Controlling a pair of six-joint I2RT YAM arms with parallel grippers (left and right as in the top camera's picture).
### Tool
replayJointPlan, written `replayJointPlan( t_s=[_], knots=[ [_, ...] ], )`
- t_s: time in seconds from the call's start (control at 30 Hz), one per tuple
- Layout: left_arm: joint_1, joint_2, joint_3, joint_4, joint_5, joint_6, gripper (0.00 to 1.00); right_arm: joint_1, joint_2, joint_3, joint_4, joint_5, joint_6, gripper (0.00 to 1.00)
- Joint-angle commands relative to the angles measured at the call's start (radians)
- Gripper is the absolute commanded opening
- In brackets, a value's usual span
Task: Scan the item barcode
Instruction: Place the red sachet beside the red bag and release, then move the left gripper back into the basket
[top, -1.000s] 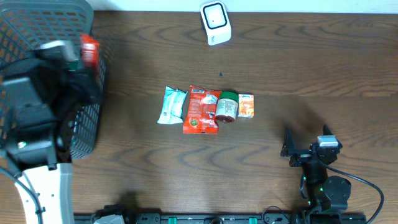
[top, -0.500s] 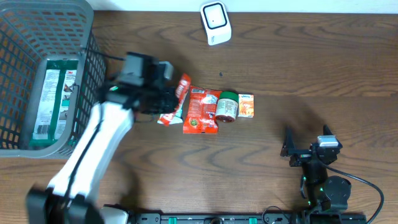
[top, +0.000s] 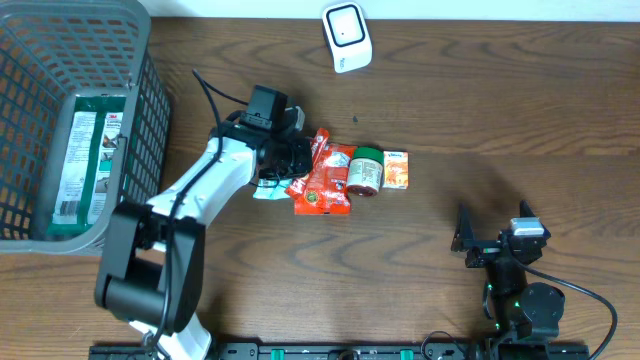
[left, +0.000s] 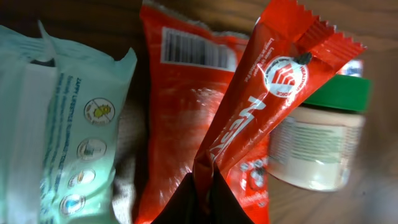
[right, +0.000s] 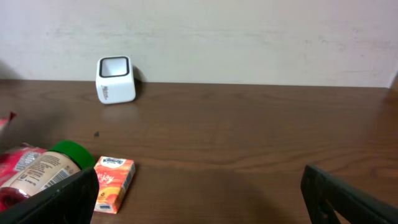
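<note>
Step in hand: pickup. The left gripper (left: 204, 198) pinches the red snack packet (left: 273, 102) by its end, above the table (top: 470, 100) centre. Next: present its barcode to the scanner (top: 346, 37), far side. The right gripper (right: 199, 199) stands spread.

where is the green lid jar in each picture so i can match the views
Overhead: the jar lies mid-table, between the red bag and the small orange box.
Left wrist: at the right side, green lid toward the top.
Right wrist: in the lower left corner, just left of the orange box.
Shared landmark: the red bag lying against the jar shows in all three views.
</note>
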Motion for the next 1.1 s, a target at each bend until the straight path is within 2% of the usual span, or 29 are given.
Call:
replayJointPlan(
  t_s=[0.0, 0.07, 0.13, 0.2, 0.23, 0.33, 0.47, 0.63, 0.73, 0.77, 0.87, 1.07],
  knots=[
    [-0.019, 0.032, -0.003, 0.0, 0.006, -0.021, 0.12, 0.004, -0.005, -0.002, -0.004, -0.005, 0.013, 0.99],
    [-0.031, 0.035, -0.003, 0.0, 0.006, -0.021, 0.17, 0.004, -0.005, -0.002, -0.004, -0.005, 0.013, 0.99],
    [-0.04, 0.032, -0.001, 0.004, 0.007, -0.021, 0.42, 0.004, -0.005, -0.002, -0.004, -0.005, 0.013, 0.99],
    [-0.042, 0.02, 0.007, 0.0, 0.015, -0.019, 0.61, 0.004, -0.005, -0.002, -0.004, -0.005, 0.013, 0.99],
    [-0.042, 0.003, 0.015, 0.0, 0.026, -0.009, 0.68, 0.004, -0.005, -0.002, -0.004, -0.005, 0.013, 0.99],
    [-0.04, -0.065, 0.048, 0.0, 0.024, 0.03, 0.78, 0.004, -0.005, -0.002, -0.003, -0.005, 0.013, 0.99],
    [-0.011, -0.196, 0.141, -0.058, -0.012, 0.089, 0.8, 0.004, -0.005, -0.002, -0.004, -0.005, 0.013, 0.99],
    [0.094, -0.297, 0.398, -0.343, -0.224, 0.196, 0.8, 0.004, -0.005, -0.002, -0.004, -0.005, 0.013, 0.99],
    [0.214, -0.302, 0.617, -0.532, -0.375, 0.258, 0.81, 0.004, -0.005, -0.002, -0.004, -0.005, 0.013, 0.99],
    [0.261, -0.301, 0.672, -0.57, -0.401, 0.276, 0.84, 0.004, -0.005, -0.002, -0.004, -0.005, 0.013, 0.99],
    [0.417, -0.302, 0.772, -0.616, -0.438, 0.332, 0.89, 0.004, -0.005, -0.002, -0.004, -0.005, 0.013, 0.99],
    [0.708, -0.26, 0.768, -0.545, -0.436, 0.401, 0.94, 0.004, -0.005, -0.002, -0.004, -0.005, 0.013, 0.99]
  ],
)
